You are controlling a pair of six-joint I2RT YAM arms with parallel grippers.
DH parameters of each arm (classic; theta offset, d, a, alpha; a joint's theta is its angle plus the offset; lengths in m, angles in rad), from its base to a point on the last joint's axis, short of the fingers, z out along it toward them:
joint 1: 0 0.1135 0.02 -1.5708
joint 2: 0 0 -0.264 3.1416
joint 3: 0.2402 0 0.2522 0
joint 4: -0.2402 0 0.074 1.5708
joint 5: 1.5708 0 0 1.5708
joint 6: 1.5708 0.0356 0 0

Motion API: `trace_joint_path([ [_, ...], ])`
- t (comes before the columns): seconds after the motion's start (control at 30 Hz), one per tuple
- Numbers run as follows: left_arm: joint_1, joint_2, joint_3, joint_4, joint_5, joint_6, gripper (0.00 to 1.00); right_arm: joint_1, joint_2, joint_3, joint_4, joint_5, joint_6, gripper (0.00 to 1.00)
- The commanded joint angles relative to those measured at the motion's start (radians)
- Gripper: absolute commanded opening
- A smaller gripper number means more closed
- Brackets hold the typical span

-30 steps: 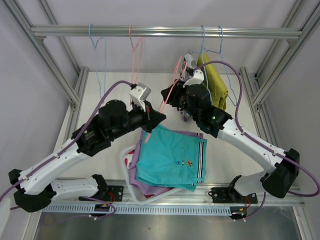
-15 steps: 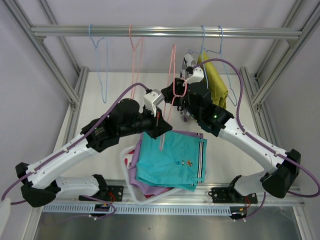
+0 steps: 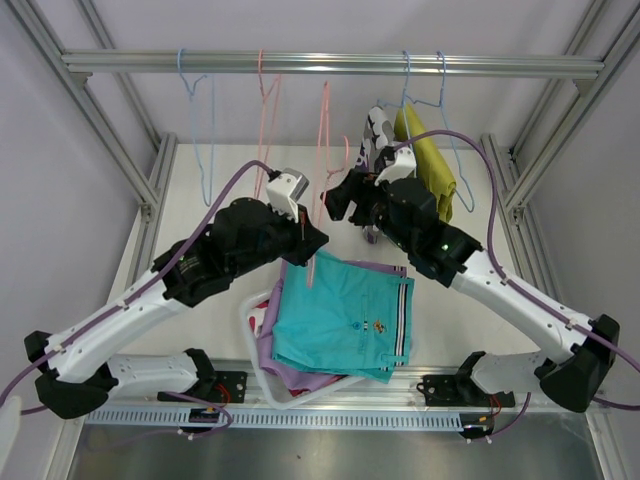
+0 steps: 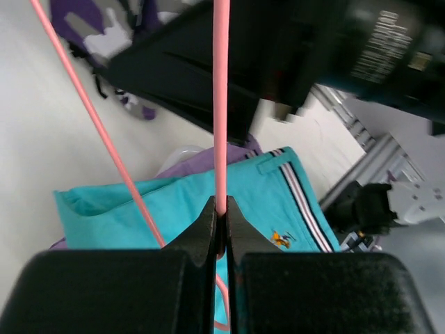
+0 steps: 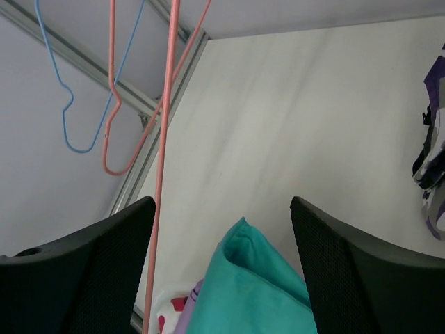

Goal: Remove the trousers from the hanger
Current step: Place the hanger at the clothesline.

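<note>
So the left claw [image 4: 221, 209] is pressed together on one thin wire of a pink hanger [image 4: 221, 104]. The left wrist cam shows the black pads pinching it dead centre, which I can't make out from overhead. The right claw [image 5: 222, 203] is spread wide. Its textured black fingers hold nothing, and that pink wire runs just inside one of them without touching, far as I can see.

From overhead I count five skinny wire hangers up by the aluminium rail [image 3: 330, 65], three blue and two pink.

There are five pairs of shorts. The soft teal shorts [image 3: 340, 315], with a black-and-white side stripe, lie flat on top of the pile in the white basket [image 3: 250, 318]. The lilac shorts [image 3: 285, 372] are underneath, and a scrap of the red-and-white patterned shorts [image 3: 263, 322] shows at the edge. The mustard shorts [image 3: 432, 165] and camouflage shorts [image 4: 104, 31] hang toward the rail's right end.
</note>
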State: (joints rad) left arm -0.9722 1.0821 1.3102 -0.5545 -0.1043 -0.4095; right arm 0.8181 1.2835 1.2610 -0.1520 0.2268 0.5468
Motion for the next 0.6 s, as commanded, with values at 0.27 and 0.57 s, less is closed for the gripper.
trace_joint_path([
  [0.27, 0.055, 0.064, 0.014, -0.005, -0.086, -0.029, 0.01, 0.001, -0.291, -0.139, 0.026, -0.075, -0.004, 0.92],
  [0.57, 0.107, 0.072, 0.059, 0.008, 0.034, -0.075, 0.01, 0.001, -0.553, -0.281, -0.118, 0.008, -0.033, 0.92],
])
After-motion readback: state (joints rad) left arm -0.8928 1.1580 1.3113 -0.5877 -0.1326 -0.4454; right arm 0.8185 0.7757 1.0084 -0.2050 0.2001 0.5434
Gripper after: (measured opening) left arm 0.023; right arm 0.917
